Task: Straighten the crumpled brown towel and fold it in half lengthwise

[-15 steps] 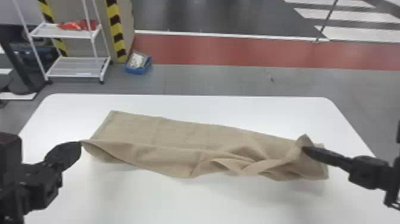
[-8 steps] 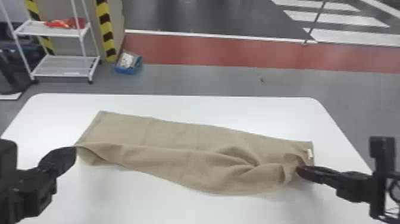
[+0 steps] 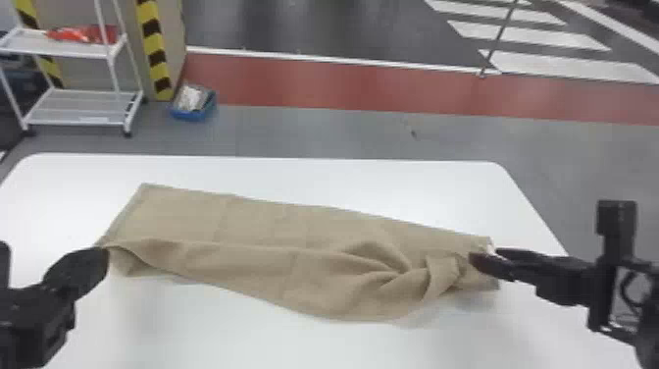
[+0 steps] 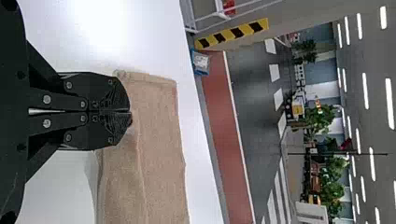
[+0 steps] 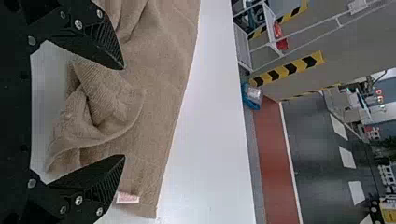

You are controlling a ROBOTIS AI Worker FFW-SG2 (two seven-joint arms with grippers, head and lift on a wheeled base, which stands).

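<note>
Across the white table lies the brown towel [image 3: 255, 221], its front layer turned over in a long flap, with bunched, twisted folds toward the right end. At its left end my left gripper [image 3: 107, 250] is shut on the towel's edge; the left wrist view has the closed left gripper [image 4: 130, 112] against the towel [image 4: 156, 154]. Over the right end is my right gripper [image 3: 473, 257]. In the right wrist view the right gripper [image 5: 123, 112] stands open, with a loose, rumpled fold of the towel [image 5: 112, 98] between its fingers and a small white tag [image 5: 127, 198] close by.
The white table [image 3: 314, 176] extends behind and in front of the towel. Beyond it on the floor stand a white shelf rack [image 3: 83, 110] and a blue bin [image 3: 193, 114], both at the back left.
My right gripper has opened, and the towel's right corner has dropped from it into a crumpled fold. The head view has shifted slightly. My left gripper still has the left end.
</note>
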